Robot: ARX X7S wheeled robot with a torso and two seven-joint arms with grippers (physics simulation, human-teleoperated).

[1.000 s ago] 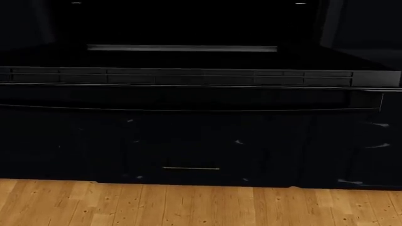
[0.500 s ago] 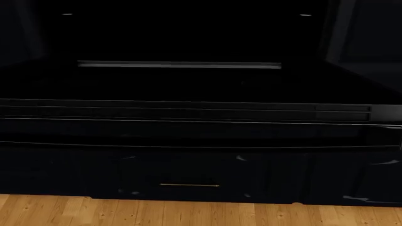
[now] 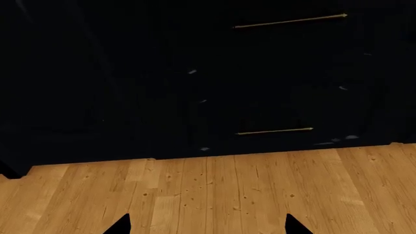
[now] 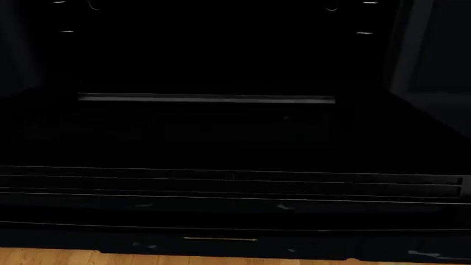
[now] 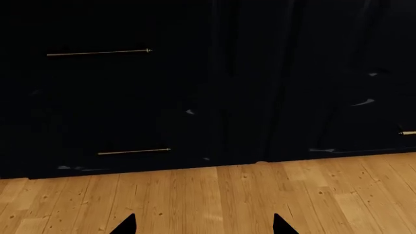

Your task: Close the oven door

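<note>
Lower in view now, the open oven door (image 4: 235,149) lies flat above a brass-handled drawer (image 4: 220,239); both grippers (image 3: 208,226) (image 5: 202,225) hang spread apart over bare wood floor (image 3: 227,190).

From my head camera: the oven door (image 4: 220,138) hangs open, lying flat and spanning nearly the whole width. Its slotted vent strip (image 4: 228,185) runs along the near edge. A pale horizontal bar (image 4: 206,99) sits farther back, at the mouth of the dark oven cavity (image 4: 213,49). Below the door, one short brass drawer handle (image 4: 219,239) shows. A thin band of wooden floor (image 4: 220,258) lies at bottom. Neither hand is visible to me.
</note>
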